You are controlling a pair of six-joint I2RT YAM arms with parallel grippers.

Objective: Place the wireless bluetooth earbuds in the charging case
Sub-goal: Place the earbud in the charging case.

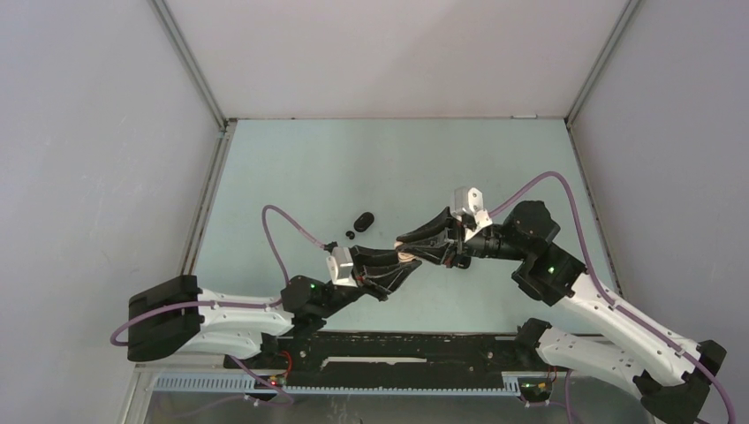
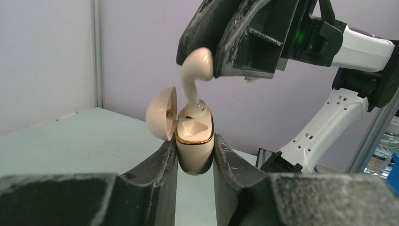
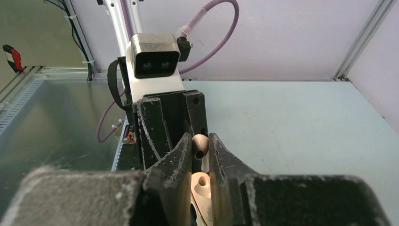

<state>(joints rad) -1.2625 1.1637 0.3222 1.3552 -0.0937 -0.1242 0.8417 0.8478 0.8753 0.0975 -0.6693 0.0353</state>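
Only the left wrist view showed the work plainly. The left tool [image 2: 195,157] was clamped on the lower body of the cream case [image 2: 194,148], which stood upright with its lid [image 2: 161,113] hinged open to the left. The right tool [image 2: 221,54] was closed on the head of a cream earbud [image 2: 196,70], whose stem pointed down and reached into the case's opening. A pale rounded shape beside the stem may have been a second bud already seated, though I could not be sure.

The right wrist view gave just a sliver of the earbud between its own fingers [image 3: 181,155], with the case's rim below.

The top view alone showed a black case [image 1: 363,219] and a black earbud [image 1: 351,234], apart from each other left of the middle of the tabletop [image 1: 353,159].

The left arm reached in low from the near left corner. The right arm bent back from the near right corner, its forearm pointing left. The tools met near the middle, toward the near edge.
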